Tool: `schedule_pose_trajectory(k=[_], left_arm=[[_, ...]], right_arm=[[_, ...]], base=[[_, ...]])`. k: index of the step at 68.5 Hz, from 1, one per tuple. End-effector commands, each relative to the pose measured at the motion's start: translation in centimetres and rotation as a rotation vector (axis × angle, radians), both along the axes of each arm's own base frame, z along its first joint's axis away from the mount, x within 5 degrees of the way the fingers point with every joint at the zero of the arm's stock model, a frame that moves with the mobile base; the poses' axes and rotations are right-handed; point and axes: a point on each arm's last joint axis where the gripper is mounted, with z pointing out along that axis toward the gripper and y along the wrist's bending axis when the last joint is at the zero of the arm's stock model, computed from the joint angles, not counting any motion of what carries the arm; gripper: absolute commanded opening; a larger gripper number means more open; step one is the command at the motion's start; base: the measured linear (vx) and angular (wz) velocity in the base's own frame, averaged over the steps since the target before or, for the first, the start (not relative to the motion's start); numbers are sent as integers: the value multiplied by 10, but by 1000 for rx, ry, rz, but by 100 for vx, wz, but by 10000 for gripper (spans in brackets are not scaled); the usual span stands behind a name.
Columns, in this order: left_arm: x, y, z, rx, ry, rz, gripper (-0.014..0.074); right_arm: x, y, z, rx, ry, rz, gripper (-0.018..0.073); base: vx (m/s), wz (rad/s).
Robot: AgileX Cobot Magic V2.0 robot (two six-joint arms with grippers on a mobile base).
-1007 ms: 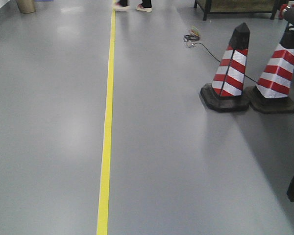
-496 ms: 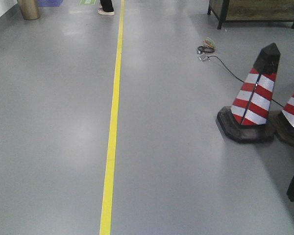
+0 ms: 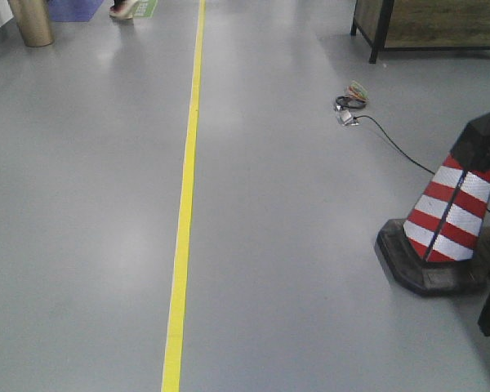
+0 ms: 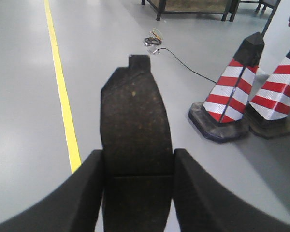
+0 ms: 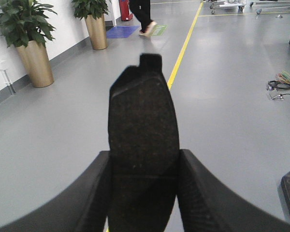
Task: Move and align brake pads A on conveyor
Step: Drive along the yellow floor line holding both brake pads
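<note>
Each wrist view shows one dark grey brake pad with a thin groove across its middle. My left gripper [image 4: 137, 166] is shut on a brake pad [image 4: 135, 121] that sticks out forward over the grey floor. In the same way my right gripper [image 5: 144, 166] is shut on a second brake pad [image 5: 142, 116]. Both pads are pinched near the groove between the black fingers [image 4: 84, 193]. The conveyor is out of view in every frame. Neither gripper shows in the front view.
Grey floor with a yellow line [image 3: 184, 212] runs ahead. A red-and-white cone [image 3: 453, 216] stands at the right, with a cable [image 3: 392, 139] and a wooden bench [image 3: 433, 24] beyond. Potted plants [image 5: 26, 43] line the left wall; a person [image 5: 144, 17] walks far off.
The front view has shifted: the cones slide right and nearer, one leaving the frame, and the walking person's feet have moved left across the yellow line.
</note>
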Motion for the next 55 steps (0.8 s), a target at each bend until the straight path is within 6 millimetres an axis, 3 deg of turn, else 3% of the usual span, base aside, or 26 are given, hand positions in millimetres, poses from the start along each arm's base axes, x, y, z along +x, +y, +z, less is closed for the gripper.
schedule_pose_trajectory(k=[1, 55], left_arm=[[2, -2, 16, -35, -100, -15, -6], [2, -2, 16, -35, -100, -15, -6]], right_arm=[[0, 2, 19, 27, -120, 19, -4], [0, 2, 19, 27, -120, 19, -4]], base=[[60, -3], [52, 0]])
